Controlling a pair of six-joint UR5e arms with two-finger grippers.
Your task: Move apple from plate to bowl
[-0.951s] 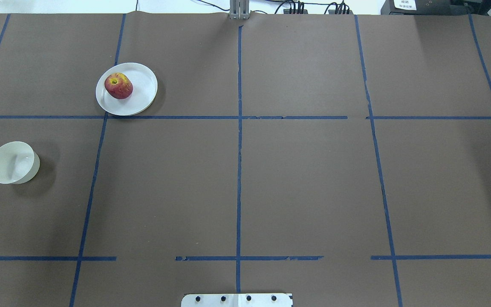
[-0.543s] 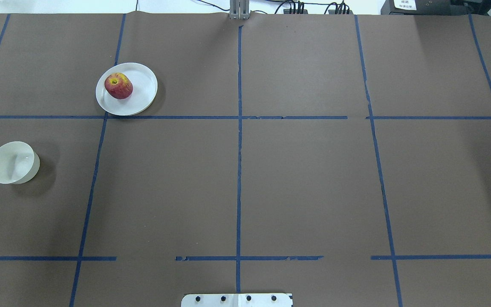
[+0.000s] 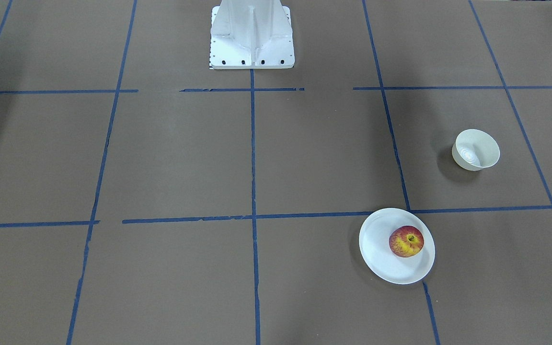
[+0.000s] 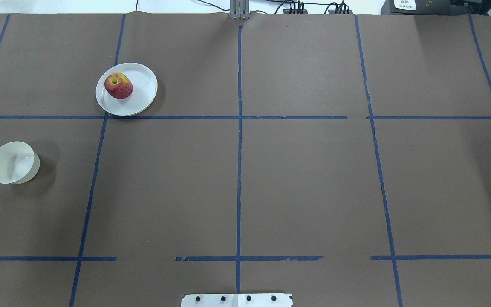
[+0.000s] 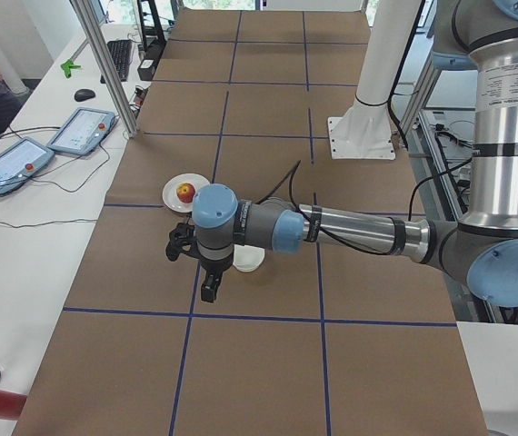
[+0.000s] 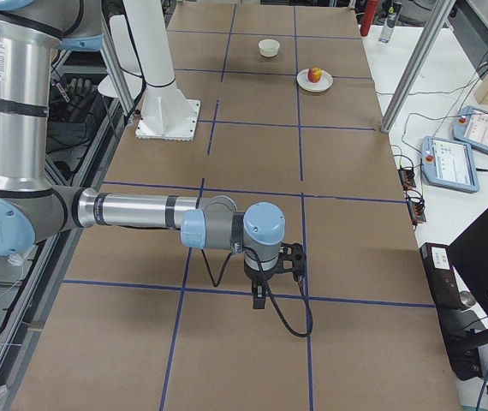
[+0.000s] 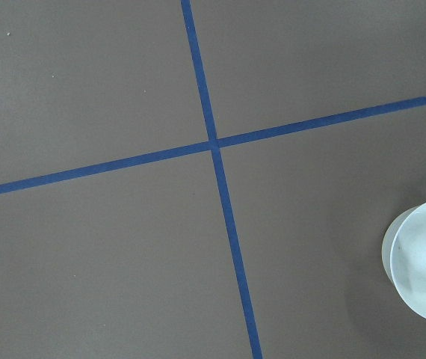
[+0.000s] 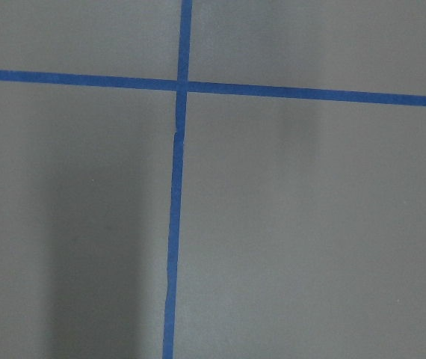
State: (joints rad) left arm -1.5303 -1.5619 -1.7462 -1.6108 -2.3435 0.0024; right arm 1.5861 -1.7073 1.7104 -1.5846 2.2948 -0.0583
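The red-and-yellow apple (image 4: 118,85) sits on the white plate (image 4: 143,91) at the far left of the table; it also shows in the front view (image 3: 406,241) on the plate (image 3: 381,261). The cream-white bowl (image 4: 13,162) stands empty nearer the robot, apart from the plate, and shows in the front view (image 3: 476,149) and the left wrist view (image 7: 422,262). My left gripper (image 5: 208,291) hangs above the table beside the bowl (image 5: 249,261); I cannot tell if it is open or shut. My right gripper (image 6: 258,301) hangs far from both; I cannot tell its state.
Blue tape lines grid the brown table cover. The white robot base (image 3: 252,38) stands at the table's near middle edge. A metal post (image 5: 104,64) and teach pendants (image 5: 82,130) stand on the operators' side.
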